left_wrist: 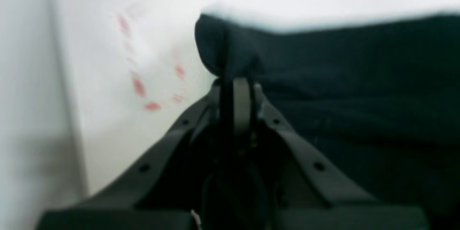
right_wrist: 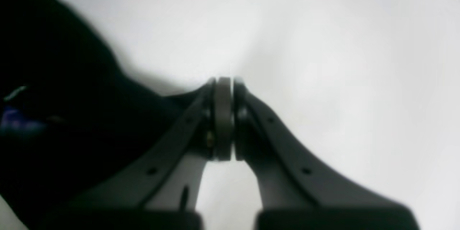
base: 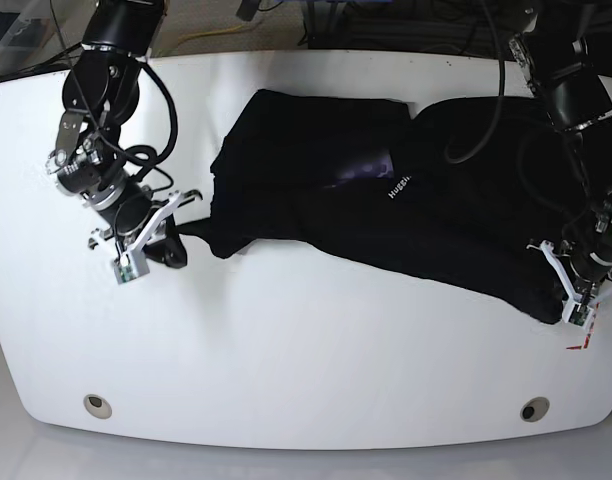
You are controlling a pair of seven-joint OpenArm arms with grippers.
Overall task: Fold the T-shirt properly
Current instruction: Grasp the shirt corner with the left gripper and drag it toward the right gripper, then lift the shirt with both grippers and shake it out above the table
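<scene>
The black T-shirt (base: 386, 210) lies spread and rumpled across the white table (base: 286, 340), with a purple inner patch (base: 361, 170) and white lettering (base: 396, 186) showing. My left gripper (left_wrist: 235, 81) is shut on a bunched corner of the T-shirt (left_wrist: 341, 79); in the base view it (base: 564, 300) is at the shirt's near right corner. My right gripper (right_wrist: 224, 82) is shut, and no cloth shows between its pads. The T-shirt (right_wrist: 64, 107) lies against its left finger. In the base view it (base: 184, 234) is at the shirt's left tip.
Red marks (left_wrist: 143, 86) are on the table just beside my left gripper, near the table's right edge (base: 583, 340). Two round holes (base: 96, 404) (base: 531, 409) sit near the front edge. Cables lie behind the table's back edge.
</scene>
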